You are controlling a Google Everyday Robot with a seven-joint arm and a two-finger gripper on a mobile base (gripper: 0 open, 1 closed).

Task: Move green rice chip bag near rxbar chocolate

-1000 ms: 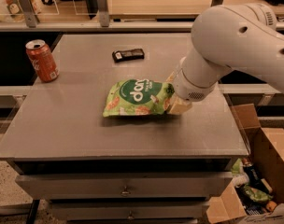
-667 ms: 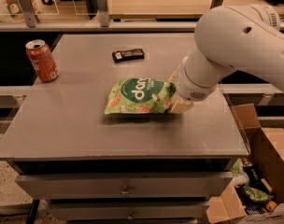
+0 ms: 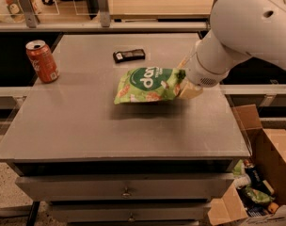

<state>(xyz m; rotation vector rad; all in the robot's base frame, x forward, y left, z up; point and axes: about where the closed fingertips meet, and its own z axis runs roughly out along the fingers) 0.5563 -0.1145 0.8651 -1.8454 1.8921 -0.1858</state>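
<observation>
The green rice chip bag (image 3: 150,84) is a light green pouch with a dark green circle and white lettering. It hangs level a little above the grey table (image 3: 86,126) and casts a shadow below it. My gripper (image 3: 184,83) is shut on the bag's right end, at the tip of the big white arm (image 3: 246,32) that comes in from the right. The rxbar chocolate (image 3: 129,55), a small flat black bar, lies on the table just beyond the bag, slightly to its left.
An orange-red soda can (image 3: 42,61) stands upright near the table's left edge. An open cardboard box (image 3: 258,182) with clutter sits on the floor at the right. A shelf with railings runs behind the table.
The bag has risen off the table surface and moved a little toward the far side and the right, held by my gripper. The bar and the can have not moved.
</observation>
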